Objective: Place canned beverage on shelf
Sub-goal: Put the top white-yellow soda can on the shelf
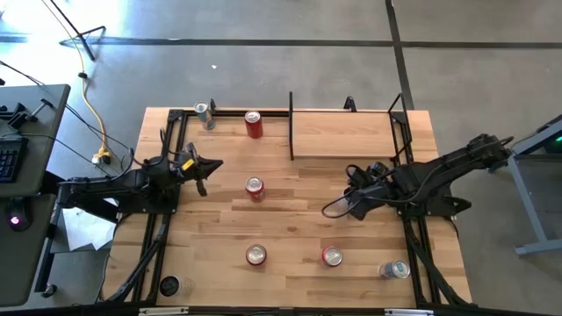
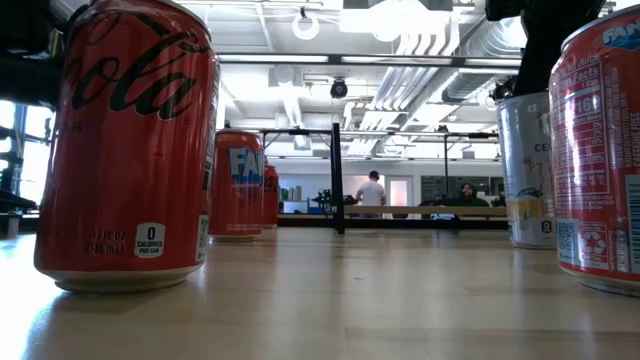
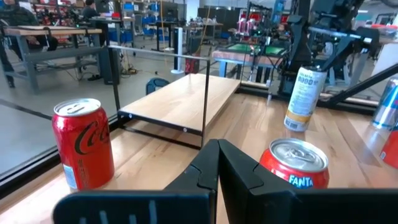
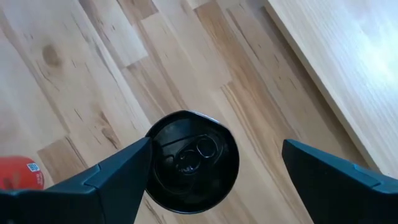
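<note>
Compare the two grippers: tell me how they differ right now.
The left gripper is shut, its fingers pressed together; the right gripper stands wide open. The left gripper holds nothing, with a Fanta can just ahead; the right gripper's fingers flank a black-topped can. Both are dark two-finger grippers over the wooden table.

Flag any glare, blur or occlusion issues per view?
High view: bright patch on the floor beyond the table. Low view: close cola can fills the foreground, backlit by ceiling lights. Right wrist view: black can top dark, detail hard to read, between the open right gripper.
</note>
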Robot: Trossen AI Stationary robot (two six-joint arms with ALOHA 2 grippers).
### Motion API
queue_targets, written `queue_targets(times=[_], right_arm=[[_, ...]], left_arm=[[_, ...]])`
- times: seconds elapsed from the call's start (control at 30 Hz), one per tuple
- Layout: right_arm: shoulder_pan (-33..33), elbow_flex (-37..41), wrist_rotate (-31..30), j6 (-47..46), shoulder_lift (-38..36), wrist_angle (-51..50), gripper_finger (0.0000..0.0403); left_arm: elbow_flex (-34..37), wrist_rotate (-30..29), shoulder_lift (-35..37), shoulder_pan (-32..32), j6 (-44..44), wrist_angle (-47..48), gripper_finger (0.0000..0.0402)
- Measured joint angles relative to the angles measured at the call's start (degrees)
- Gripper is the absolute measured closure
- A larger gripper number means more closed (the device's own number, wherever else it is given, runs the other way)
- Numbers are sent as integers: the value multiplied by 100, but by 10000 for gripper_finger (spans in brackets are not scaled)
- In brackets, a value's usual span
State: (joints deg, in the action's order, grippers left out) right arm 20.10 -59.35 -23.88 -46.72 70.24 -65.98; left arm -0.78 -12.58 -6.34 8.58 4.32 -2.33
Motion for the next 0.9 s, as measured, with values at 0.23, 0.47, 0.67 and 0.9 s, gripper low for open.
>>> queue_targets(times=[0.23,0.47,0.67,0.9], right_arm=[[1,-33,46,136,-144,-132,55],[-322,-376,460,61,-247,-578,55],[-982,-400,1648,109,-146,-504,55],[-1358,-404,1954,514,21,-492,55]], left_arm=[[0,0,-155,0,2,-81,401],[0,0,-154,0,13,-107,402],[0,0,-154,0,13,-186,401],[0,0,-154,1,13,-188,401]])
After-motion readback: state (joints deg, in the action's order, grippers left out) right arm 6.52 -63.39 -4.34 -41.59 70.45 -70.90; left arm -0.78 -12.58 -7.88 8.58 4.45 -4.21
